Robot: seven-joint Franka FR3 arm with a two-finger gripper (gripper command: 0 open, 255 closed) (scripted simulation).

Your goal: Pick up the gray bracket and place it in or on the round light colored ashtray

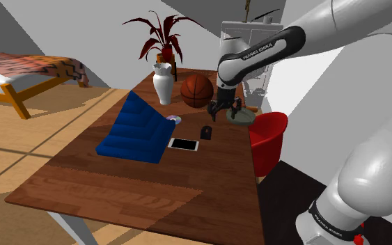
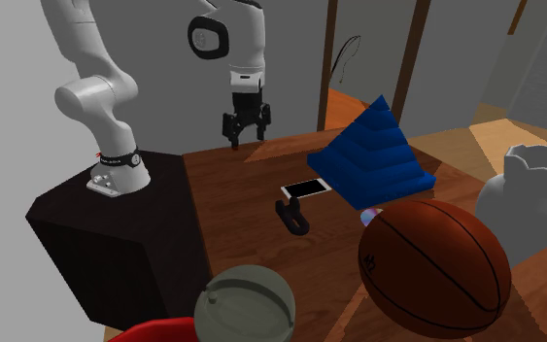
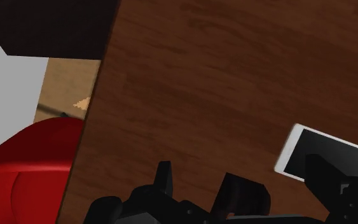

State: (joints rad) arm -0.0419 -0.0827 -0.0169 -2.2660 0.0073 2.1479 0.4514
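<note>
**Get square over the bracket before you go down**

Your gripper (image 2: pixel 247 136) hangs above the table (image 2: pixel 230 199) on the stand's side. Its fingers are spread wide and there is nothing between them. The bracket (image 2: pixel 293 216) is small and dark, almost black. It lies flat on the wood just beside the phone (image 2: pixel 305 188), apart from the gripper and further from the stand.

Carry the hand across first and lower it only once the bracket sits centred between the fingers. The phone is so close that a careless descent would likely land a finger on it. Turn the wrist so the fingers close across the bracket's narrow part and come down clear of the phone's edge. The bracket is low, so you will probably need to go nearly to the wood to get a real hold.

The ashtray (image 2: pixel 224 311) waits past the bracket, near the table's edge by the red chair (image 1: pixel 269 136). Lift enough to clear its rim, and keep away from the basketball (image 2: pixel 434 267), which looks ready to roll if nudged.
</note>
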